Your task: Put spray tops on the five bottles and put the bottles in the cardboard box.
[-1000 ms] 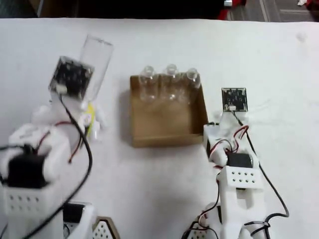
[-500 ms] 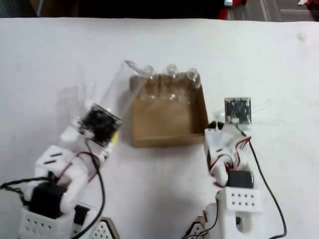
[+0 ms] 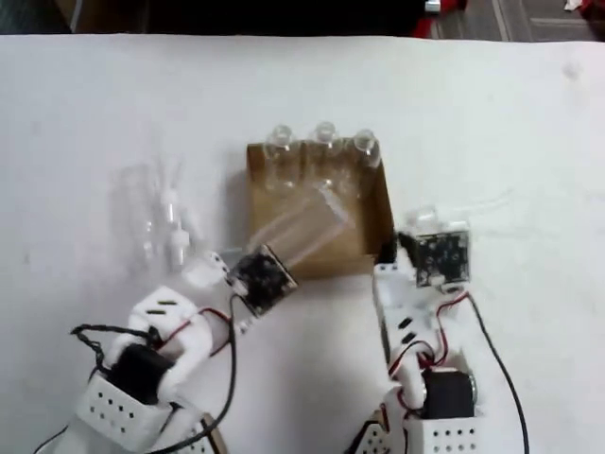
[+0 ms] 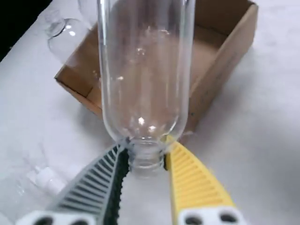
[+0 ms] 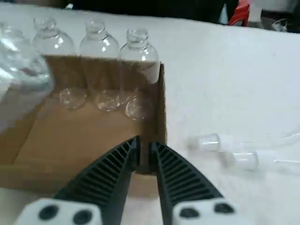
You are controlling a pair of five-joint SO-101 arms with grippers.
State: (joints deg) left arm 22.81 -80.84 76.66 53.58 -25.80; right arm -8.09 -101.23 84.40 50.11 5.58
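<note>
My left gripper (image 4: 145, 164) is shut on the neck of a clear bottle (image 4: 143, 70) that has no spray top. In the high view this bottle (image 3: 307, 225) lies tilted over the cardboard box (image 3: 274, 265), base toward the far right. Three clear bottles (image 3: 324, 147) without tops stand along the box's far wall, also seen as bottles (image 5: 96, 44) from the right wrist. My right gripper (image 5: 144, 152) hovers shut over the box's near right corner (image 5: 161, 117), nothing between its fingers. Two spray tops (image 5: 208, 142) lie right of the box.
More spray tops (image 3: 175, 227) and a faint clear bottle (image 3: 137, 194) lie on the white table (image 3: 529, 123) left of the box. The table's far and right parts are bare. Both arm bases stand at the front edge.
My left arm swung the bottle from the left of the table rightward and tipped it down over the box. The right arm drew back toward the front edge.
</note>
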